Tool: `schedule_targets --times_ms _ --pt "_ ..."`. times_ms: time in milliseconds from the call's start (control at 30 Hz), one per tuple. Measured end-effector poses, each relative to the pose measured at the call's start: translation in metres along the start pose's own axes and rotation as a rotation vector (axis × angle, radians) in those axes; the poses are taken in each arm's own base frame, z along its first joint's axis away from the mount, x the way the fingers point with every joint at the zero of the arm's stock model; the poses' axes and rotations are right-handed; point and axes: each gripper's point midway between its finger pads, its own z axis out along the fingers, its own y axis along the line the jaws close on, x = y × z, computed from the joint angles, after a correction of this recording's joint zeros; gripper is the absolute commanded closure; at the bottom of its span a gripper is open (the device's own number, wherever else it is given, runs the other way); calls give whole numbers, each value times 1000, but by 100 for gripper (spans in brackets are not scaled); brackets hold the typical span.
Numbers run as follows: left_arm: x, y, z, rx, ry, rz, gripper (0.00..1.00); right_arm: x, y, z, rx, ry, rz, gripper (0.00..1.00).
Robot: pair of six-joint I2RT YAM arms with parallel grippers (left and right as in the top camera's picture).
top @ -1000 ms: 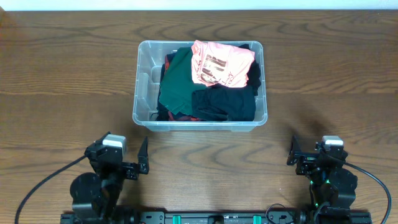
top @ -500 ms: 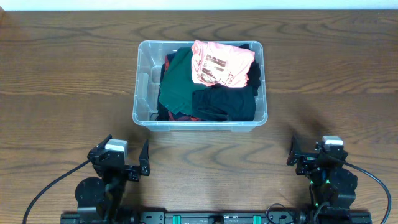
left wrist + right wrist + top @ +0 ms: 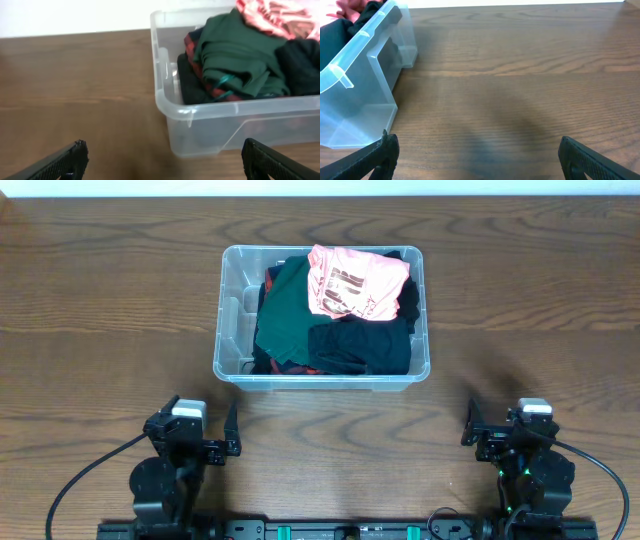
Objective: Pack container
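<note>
even bright light, wrist views perhaps slightly soft.

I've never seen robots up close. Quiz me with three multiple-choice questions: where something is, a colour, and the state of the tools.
1. Where is the pink garment?
A) on the table
B) on top of the pile, at the container's far end
C) hanging from a tool

2. What colour is the garment just left of it?
A) yellow
B) white
C) dark green

3. How are the left tool and right tool?
A) both open, empty
B) both shut on cloth
C) one gripping the rim

Answers: B, overhead shows it atop the clothes; C, the green garment fills the pile's left side; A, each wrist view shows its tool spread wide, holding nothing.
</note>
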Motion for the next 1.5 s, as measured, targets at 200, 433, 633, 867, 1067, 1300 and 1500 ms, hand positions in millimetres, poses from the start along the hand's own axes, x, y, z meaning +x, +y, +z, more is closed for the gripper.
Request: schedule_targets --times_ms 200,433,633,867,1067,1300,1500 --pt "23 1 9 -1 53 -6 2 0 0 0 0 0 0 1" --pt "29 1 11 -1 65 -8 2 0 0 0 0 0 0 1" --pt "32 1 11 0 76 -9 2 0 0 0 0 0 0 1" --pt "33 0 11 0 83 -10 2 0 0 0 0 0 0 1" --pt "34 0 11 0 83 -10 2 0 0 0 0 0 0 1" --pt "34 0 11 0 84 -10 2 0 0 0 0 0 0 1" --pt "34 0 11 0 85 -10 2 0 0 0 0 0 0 1"
